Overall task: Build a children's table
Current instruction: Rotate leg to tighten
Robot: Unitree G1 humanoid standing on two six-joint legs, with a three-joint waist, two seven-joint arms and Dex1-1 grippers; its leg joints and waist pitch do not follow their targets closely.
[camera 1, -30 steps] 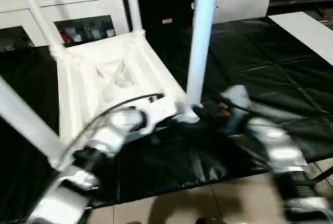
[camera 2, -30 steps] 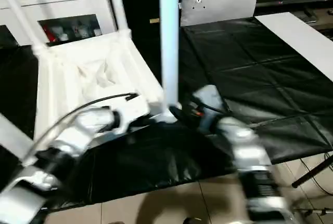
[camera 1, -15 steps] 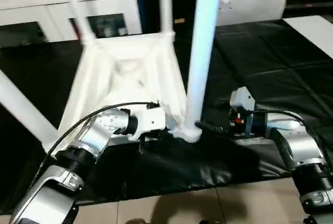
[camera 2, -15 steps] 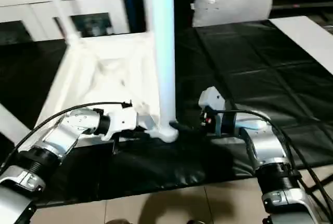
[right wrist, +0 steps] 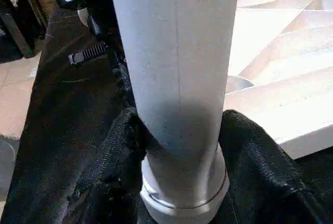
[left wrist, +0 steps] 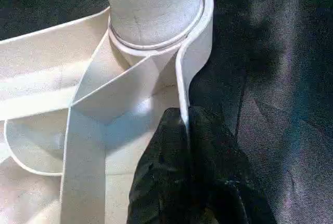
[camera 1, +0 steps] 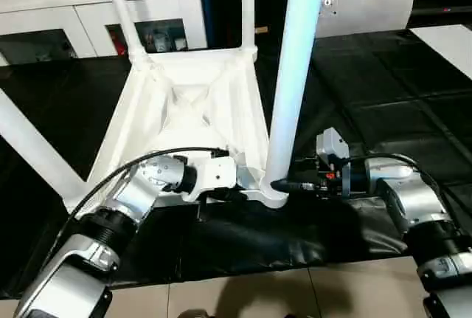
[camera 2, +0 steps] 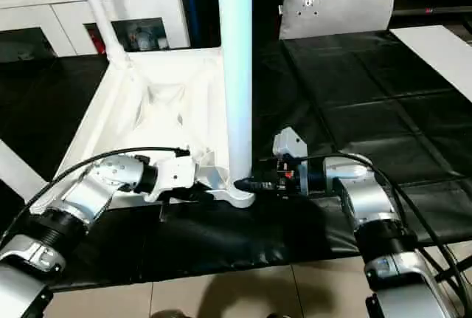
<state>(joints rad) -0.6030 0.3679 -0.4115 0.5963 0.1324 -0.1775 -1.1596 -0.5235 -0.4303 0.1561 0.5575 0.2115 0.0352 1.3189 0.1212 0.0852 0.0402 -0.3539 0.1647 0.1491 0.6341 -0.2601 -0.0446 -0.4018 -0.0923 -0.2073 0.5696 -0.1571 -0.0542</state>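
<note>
On the black mat (camera 1: 383, 74), the tabletop (camera 1: 188, 115) is seen lying upside down, ribbed underside up, with legs standing in its corner sockets; the near leg (camera 1: 295, 74) rises upright from the near right corner socket (camera 2: 240, 194), two more legs are seen at the far corners, and a fourth leg (camera 1: 33, 152) crosses the picture's left edge; from the head views the left gripper (camera 1: 247, 182) is seen at the near rim just beside that socket, and the right gripper (camera 1: 284, 184) is seen reaching level to the base of the near leg from the right side; the left wrist view adds what the head views hide: the black fingers (left wrist: 171, 151) are pressed together on the thin raised rim (left wrist: 182, 94), one on each side of it, close to the socket collar; the right wrist view shows the right fingers (right wrist: 260, 151) set on both sides of the near leg (right wrist: 177, 68) just above the collar, hugging the tube, so a clamp on the leg is read; a grey cushion (camera 2: 335, 1) is seen leaning at the far edge of the mat, and white cabinets (camera 1: 88, 8) stand behind the tabletop; tiled floor (camera 2: 221, 296) shows at the near edge.
</note>
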